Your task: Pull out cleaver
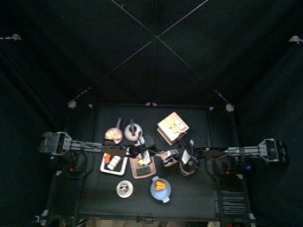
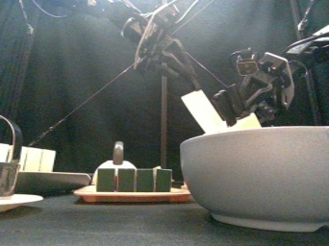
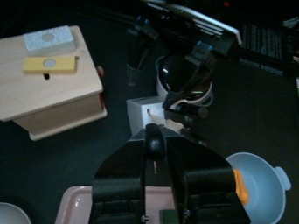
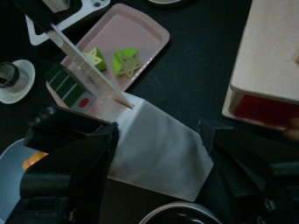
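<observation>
A lab test pen: black curtains (image 1: 48, 53) enclose a small table (image 1: 190, 191).

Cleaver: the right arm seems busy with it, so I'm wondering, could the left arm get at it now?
Probably yes. The right end effector is around the white holder, and the tilted cleaver's handle is free of it, at the left end effector.

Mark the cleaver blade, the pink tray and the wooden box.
cleaver blade (image 4: 158, 153), right wrist view, middle of the flat.
pink tray (image 4: 146, 26), right wrist view, bare floor near a corner.
wooden box (image 3: 52, 92), left wrist view, top face.
</observation>
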Available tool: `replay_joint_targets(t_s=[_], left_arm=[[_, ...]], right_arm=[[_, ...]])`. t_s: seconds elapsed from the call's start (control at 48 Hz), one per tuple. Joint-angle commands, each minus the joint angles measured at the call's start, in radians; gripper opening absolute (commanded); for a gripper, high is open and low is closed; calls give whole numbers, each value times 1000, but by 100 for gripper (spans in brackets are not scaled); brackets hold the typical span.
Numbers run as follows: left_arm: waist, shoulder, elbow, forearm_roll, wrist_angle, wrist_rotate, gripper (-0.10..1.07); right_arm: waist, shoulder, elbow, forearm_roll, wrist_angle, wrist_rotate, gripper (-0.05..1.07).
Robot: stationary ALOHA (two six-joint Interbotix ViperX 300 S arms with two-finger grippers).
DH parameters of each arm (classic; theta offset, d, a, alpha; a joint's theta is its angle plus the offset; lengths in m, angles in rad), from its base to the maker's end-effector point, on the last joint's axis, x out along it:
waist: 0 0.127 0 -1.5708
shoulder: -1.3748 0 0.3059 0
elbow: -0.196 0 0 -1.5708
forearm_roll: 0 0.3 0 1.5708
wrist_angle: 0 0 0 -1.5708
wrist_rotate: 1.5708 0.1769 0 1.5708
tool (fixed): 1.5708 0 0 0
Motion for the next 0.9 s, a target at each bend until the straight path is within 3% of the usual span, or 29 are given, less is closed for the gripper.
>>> replay_joint_targets(t_s=[0.0, 0.375, 0.875], left_arm=[[-6, -83, 12, 9, -3, -2, 45], [-17, -225, 115, 31, -35, -5, 45], [-41, -242, 163, 38, -183, -3, 45]], right_arm=[[-5, -5, -11, 2, -3, -3, 101], [-3, -5, -12, 2, -3, -5, 101], [5, -41, -11, -5, -3, -12, 101]])
